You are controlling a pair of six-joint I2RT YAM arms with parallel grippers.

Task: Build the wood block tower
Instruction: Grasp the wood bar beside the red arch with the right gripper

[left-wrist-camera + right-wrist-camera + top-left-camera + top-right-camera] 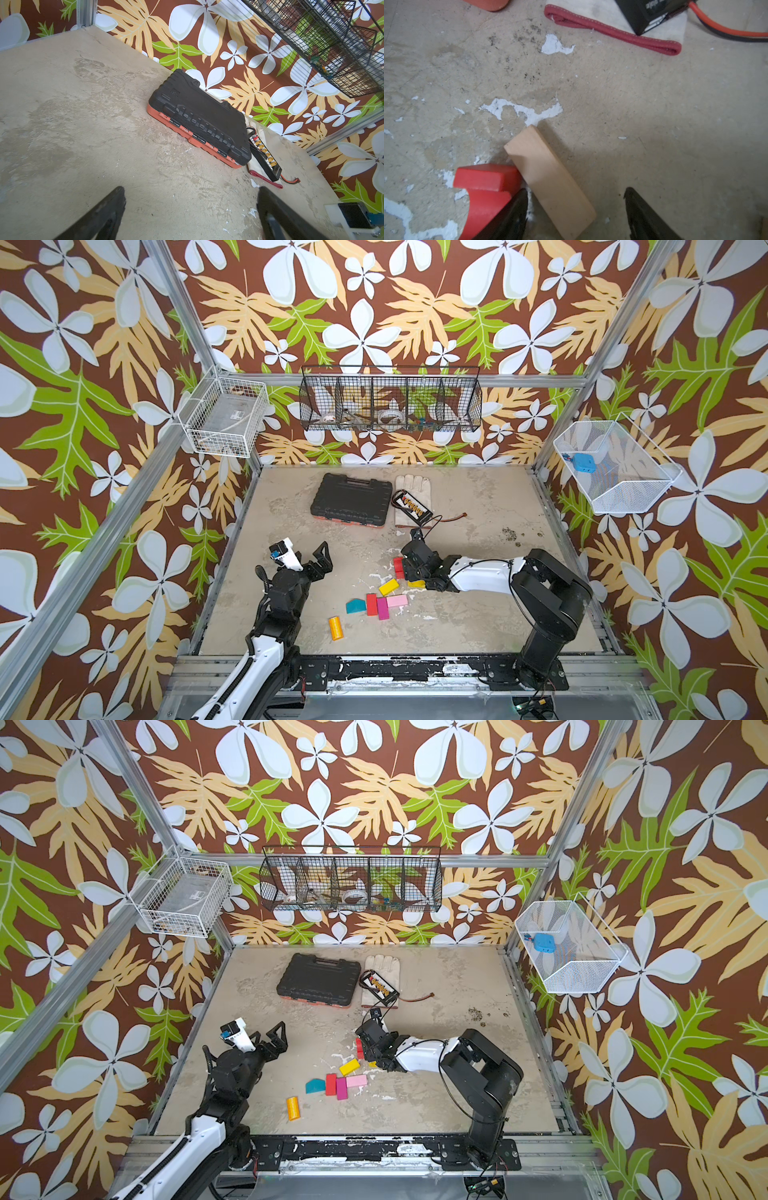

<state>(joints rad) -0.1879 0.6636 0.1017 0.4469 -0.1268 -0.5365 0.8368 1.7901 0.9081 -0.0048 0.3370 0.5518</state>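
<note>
Tan block [550, 182] is seen flat on the table [654, 124] between the parted jaws of the right gripper [576, 190], not clamped. Its long axis is skewed across the jaw gap. It is crowded toward the finger beside the red arch [488, 178], which it touches. Left gripper [191, 188] is held wide apart, empty, well away. Remaining blocks [397, 600] are scattered nearby, 0 stacked. Right arm is judged nearer; wrist rotation is likely needed before closing.

Illumination is bright, even and diffuse from overhead in both top views, with fine detail slightly soft, while the right wrist view shows a soft-edged shadow beside the tan block [548, 182] and the right gripper [576, 189] slightly out of focus at close range.
</note>
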